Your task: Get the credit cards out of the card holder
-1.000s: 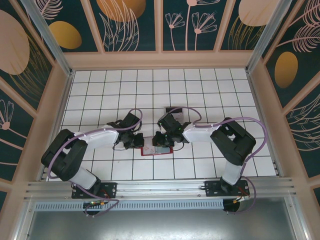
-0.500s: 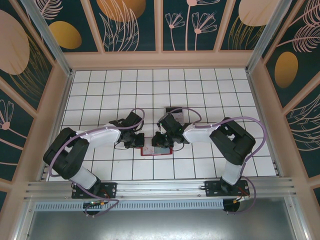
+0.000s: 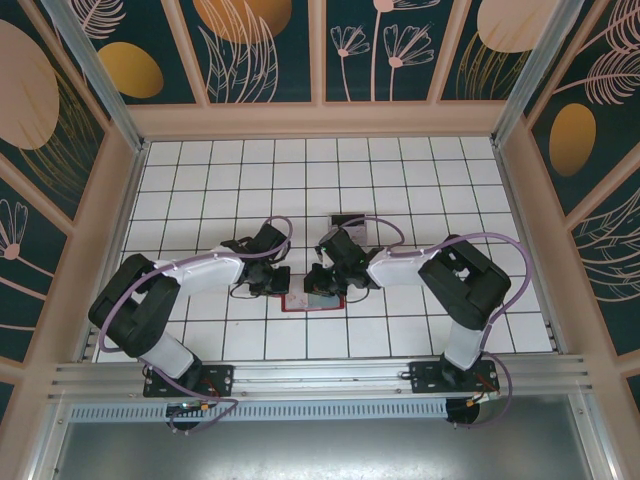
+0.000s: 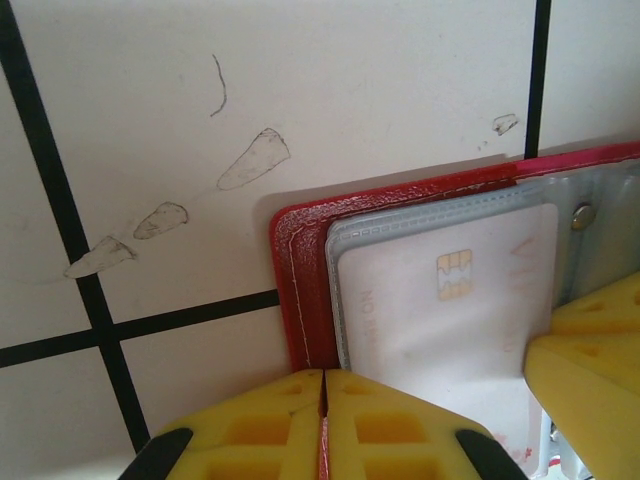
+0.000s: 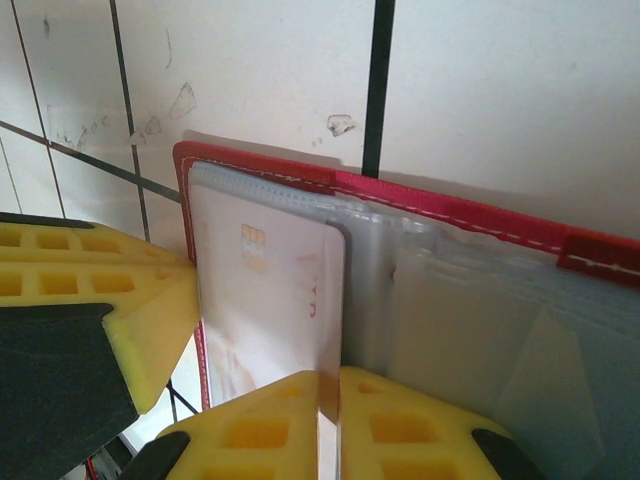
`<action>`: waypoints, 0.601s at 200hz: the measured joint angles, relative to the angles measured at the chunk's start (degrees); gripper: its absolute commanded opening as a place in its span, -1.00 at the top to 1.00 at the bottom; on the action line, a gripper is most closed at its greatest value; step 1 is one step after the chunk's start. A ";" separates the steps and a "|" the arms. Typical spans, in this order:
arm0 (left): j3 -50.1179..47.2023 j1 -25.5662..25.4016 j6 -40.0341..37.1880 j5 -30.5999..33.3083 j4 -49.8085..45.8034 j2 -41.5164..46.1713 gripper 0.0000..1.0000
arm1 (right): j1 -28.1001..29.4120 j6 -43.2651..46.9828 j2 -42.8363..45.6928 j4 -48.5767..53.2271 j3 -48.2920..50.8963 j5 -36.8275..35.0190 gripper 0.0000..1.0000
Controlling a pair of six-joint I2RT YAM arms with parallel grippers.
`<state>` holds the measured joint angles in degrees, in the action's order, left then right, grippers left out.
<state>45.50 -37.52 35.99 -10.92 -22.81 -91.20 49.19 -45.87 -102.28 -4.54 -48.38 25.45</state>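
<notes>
The left gripper (image 4: 322,388) pinches the edge of the red holder (image 4: 291,280), open on the bench (image 3: 400,180); the right gripper (image 5: 330,392) pinches the pale card (image 5: 265,300).

White tiled table (image 3: 200,180), scuffed with grey smudges (image 4: 255,160), inside floral panels (image 3: 250,50).

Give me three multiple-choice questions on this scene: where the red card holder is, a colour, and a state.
1. Where does the card holder lie?
A) on the tiled table, between the left gripper and right gripper
B) in a drawer
C) on the back ledge
2. What colour is the card with the chip?
A) green
B) blue
C) pale whitish-pink
3. The card holder is:
A) folded shut
B) open, clear sleeves showing
C) torn
Answers: 1 A, the top view shows it there; 2 C, both wrist views show it pale; 3 B, its sleeves lie exposed.
</notes>
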 measured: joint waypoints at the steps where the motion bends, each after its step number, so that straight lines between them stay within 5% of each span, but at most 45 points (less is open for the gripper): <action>1: 0.00 0.00 0.00 0.02 0.00 0.00 0.80 | 0.00 -0.02 0.00 -0.02 0.02 -0.02 0.78; 120: 1.07 -1.18 -0.02 2.64 -1.31 -0.85 0.81 | 0.00 -2.73 3.17 -5.29 4.33 1.79 0.74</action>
<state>46.57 -38.70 35.97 -8.27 -24.12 -92.05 49.19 -48.60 -99.11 -9.82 -44.05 27.24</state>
